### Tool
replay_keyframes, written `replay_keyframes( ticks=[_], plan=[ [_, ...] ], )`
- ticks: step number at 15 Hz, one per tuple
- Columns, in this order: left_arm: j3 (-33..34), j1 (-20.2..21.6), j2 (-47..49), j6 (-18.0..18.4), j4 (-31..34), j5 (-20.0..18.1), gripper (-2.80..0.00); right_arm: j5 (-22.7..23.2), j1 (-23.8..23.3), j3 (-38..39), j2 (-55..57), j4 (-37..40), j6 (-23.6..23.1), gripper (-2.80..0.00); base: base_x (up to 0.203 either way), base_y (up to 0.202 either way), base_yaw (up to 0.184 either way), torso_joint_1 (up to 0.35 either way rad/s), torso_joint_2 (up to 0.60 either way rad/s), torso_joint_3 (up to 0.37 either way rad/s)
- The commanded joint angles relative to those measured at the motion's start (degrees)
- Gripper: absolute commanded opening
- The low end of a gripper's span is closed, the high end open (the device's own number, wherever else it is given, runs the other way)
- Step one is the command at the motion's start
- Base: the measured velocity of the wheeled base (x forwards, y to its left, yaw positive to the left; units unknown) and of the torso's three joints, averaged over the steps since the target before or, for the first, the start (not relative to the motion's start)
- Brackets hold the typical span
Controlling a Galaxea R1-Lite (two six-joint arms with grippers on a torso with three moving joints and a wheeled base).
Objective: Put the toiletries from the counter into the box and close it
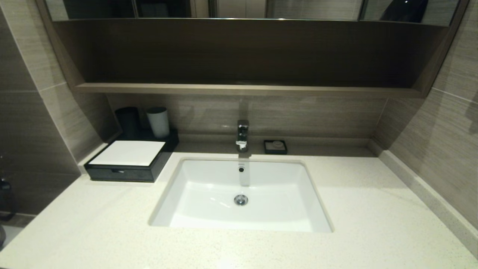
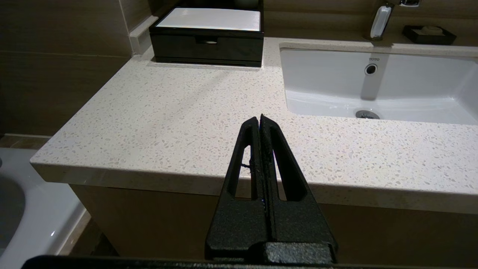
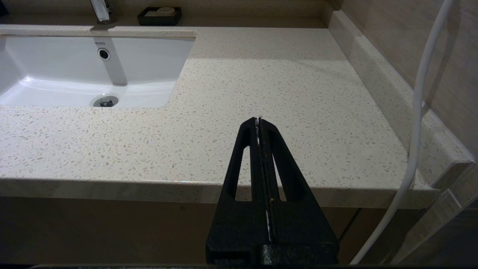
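A black box [image 1: 132,164] with a white top and a shut front drawer stands at the counter's back left; it also shows in the left wrist view [image 2: 207,37]. No loose toiletries show on the counter. My left gripper [image 2: 260,118] is shut and empty, held off the counter's front edge, left of the sink. My right gripper [image 3: 258,120] is shut and empty, off the front edge, right of the sink. Neither arm shows in the head view.
A white sink [image 1: 241,196] is set in the speckled counter [image 1: 373,224], with a tap [image 1: 242,135] behind it. A black soap dish [image 1: 275,146] sits by the tap. A dark cup [image 1: 127,120] and a pale cup [image 1: 158,121] stand behind the box. A white cable [image 3: 418,112] hangs at the right.
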Motion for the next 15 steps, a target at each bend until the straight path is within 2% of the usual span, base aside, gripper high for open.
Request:
replay_keyframes(
  ticks=[1,15],
  plan=[
    [-0.01,0.02,0.02,0.00,0.02,0.00,-2.80,0.00,0.00,-0.08,0.00,-0.01,-0.02,-2.80,0.000,0.000,0.000,0.000,0.00,0.000],
    [-0.01,0.02,0.02,0.00,0.02,0.03,-2.80,0.00,0.00,0.00,-0.09,-0.01,-0.02,-2.80,0.000,0.000,0.000,0.000,0.00,0.000]
  ],
)
